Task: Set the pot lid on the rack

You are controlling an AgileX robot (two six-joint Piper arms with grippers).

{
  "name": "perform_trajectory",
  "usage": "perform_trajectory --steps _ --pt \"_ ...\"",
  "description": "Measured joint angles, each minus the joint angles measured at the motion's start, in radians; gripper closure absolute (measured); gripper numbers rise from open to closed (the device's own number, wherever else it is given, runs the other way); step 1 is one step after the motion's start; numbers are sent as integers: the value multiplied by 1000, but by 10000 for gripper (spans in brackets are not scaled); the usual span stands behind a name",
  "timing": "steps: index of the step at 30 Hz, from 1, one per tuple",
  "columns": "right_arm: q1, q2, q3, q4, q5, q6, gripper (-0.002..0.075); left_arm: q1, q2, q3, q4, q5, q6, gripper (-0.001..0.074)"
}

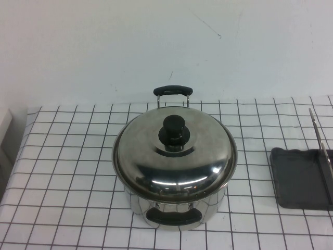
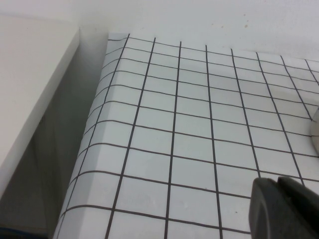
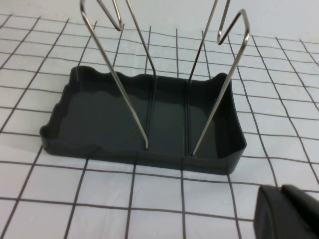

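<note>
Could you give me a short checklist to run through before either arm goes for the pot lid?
1. Pot lid seated on the pot, knob upright and uncovered: ok.
2. Rack standing flat on the table, to the right of the pot and apart from it: ok.
3. Rack tray holds nothing, and nothing sits between its wire prongs: ok.
4. Left gripper near the table's left edge, away from the pot; open or shut: shut.
5. Right gripper close beside the rack; open or shut: shut.
6. Nothing lying on the table between pot and rack: ok.
</note>
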Motion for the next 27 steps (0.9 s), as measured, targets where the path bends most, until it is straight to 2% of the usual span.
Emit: perform_trajectory --steps 12,17,20,25,27 --pt "0 0 0 0 0 0 729 0 0 0 -8 1 0 738" --pt "0 0 0 0 0 0 729 0 0 0 -100 0 0 738" --pt "0 0 0 0 0 0 729 0 0 5 -258 -38 -2 738" --pt "0 0 0 0 0 0 729 0 0 6 -703 -160 -27 738" --pt "0 0 0 0 0 0 729 0 0 6 -782 -196 -20 738"
